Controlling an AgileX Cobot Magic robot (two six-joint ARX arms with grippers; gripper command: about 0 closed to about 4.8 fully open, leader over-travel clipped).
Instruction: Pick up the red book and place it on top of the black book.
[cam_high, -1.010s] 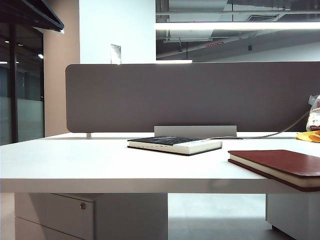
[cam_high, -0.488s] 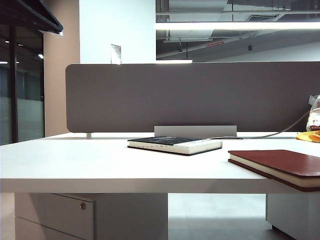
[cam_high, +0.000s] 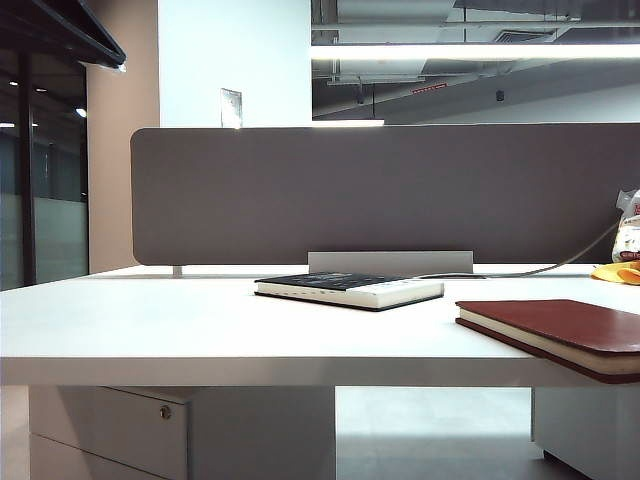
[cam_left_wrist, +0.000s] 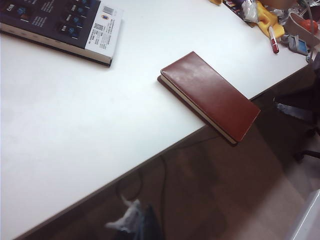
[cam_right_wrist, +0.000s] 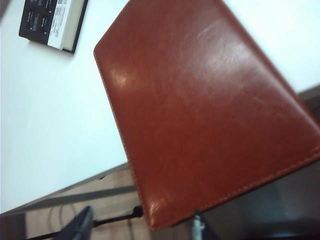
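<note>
While the red book lay flat at the table's near edge, one corner hanging past it, the black book sat flat well apart at its ten o'clock. Out in front of the overhanging corner hung the right gripper, fingertips about half open and holding nothing. Whether the left gripper was wide or narrow could not be told.

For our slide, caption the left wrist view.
Red book overhanging the white table's edge, apart from the black book.
</note>
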